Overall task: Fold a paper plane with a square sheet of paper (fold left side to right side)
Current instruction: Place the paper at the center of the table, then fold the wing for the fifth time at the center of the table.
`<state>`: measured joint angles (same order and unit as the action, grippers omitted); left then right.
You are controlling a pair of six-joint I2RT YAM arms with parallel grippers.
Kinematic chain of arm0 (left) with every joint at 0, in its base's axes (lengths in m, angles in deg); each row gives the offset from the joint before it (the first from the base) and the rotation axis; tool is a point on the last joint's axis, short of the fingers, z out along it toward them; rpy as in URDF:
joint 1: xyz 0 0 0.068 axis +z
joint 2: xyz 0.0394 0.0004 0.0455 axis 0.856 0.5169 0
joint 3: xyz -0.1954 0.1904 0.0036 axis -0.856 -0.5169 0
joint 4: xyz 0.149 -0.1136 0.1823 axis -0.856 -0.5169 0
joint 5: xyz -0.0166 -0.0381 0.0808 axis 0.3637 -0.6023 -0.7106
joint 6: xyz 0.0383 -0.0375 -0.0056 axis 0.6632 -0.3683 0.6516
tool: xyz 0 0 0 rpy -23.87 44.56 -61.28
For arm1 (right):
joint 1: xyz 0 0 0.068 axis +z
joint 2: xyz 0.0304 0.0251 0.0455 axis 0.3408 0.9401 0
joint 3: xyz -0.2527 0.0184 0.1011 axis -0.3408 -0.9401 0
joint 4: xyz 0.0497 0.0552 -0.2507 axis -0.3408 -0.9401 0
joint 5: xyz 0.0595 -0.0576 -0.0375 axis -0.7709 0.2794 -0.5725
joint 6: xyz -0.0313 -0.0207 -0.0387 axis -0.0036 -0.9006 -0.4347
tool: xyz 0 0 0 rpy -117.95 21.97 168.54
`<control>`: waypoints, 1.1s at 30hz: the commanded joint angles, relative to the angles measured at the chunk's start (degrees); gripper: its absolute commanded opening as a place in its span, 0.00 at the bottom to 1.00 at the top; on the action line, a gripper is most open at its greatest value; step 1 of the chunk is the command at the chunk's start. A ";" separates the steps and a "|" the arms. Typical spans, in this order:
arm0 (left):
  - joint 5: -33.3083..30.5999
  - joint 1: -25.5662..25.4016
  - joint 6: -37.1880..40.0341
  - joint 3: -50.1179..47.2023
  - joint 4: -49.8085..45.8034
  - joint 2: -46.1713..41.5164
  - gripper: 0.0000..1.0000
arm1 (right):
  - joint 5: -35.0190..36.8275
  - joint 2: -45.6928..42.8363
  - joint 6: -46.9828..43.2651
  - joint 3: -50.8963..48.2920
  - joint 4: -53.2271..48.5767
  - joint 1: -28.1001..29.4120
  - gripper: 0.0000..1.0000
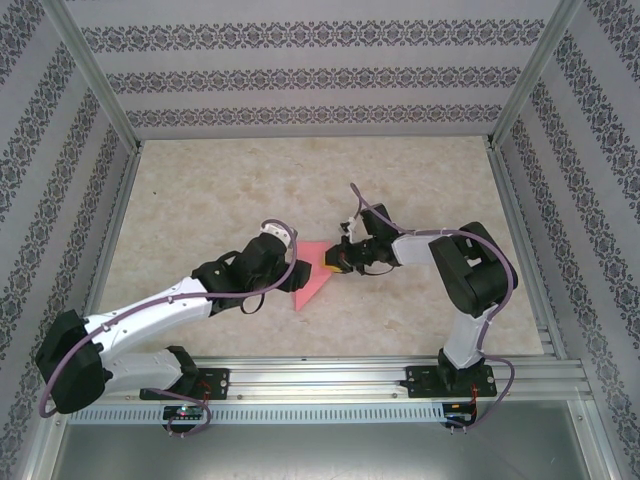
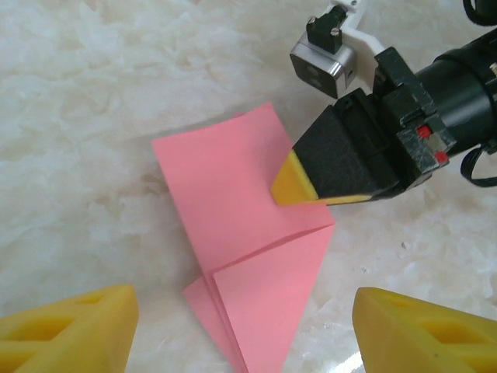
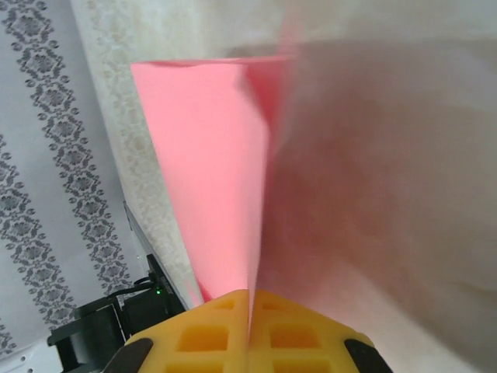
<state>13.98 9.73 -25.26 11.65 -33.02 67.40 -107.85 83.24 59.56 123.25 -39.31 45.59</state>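
The pink sheet of paper (image 1: 312,275) lies on the table, folded into a pointed kite shape with layered flaps (image 2: 241,210). My right gripper (image 1: 337,262) is shut on its right edge. The paper (image 3: 210,171) runs up from between the closed yellow pads (image 3: 210,334) of the right gripper (image 3: 250,311). In the left wrist view the right gripper (image 2: 291,186) has its tip on the paper's right side. My left gripper (image 2: 241,334) hovers open over the paper's near pointed end, one yellow finger (image 2: 70,330) on each side, with nothing held.
The beige marbled tabletop (image 1: 220,190) stretches behind and to both sides of the paper. Patterned walls and a metal frame (image 1: 95,80) enclose it. An aluminium rail (image 1: 330,375) with the arm bases runs along the near edge.
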 commanded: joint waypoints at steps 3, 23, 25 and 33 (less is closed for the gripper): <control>4.48 -2.26 1.46 -1.86 3.88 2.63 0.73 | 1.42 -1.90 -2.36 -1.84 -0.48 -0.53 0.01; -0.43 -9.56 0.90 4.55 5.91 23.20 0.73 | 3.10 -2.77 -1.43 1.29 -8.31 -0.23 0.02; -0.90 -9.74 0.77 4.60 5.94 24.06 0.73 | 3.02 -2.58 -1.23 1.54 -8.55 -0.10 0.02; -2.27 -10.03 -0.22 4.27 6.63 26.89 0.71 | 4.28 -1.81 -1.84 3.53 -12.58 0.78 0.05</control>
<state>13.43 0.59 -25.22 14.86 -28.13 93.47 -104.86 81.14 58.36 125.02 -49.67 45.70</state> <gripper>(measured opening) 0.712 0.053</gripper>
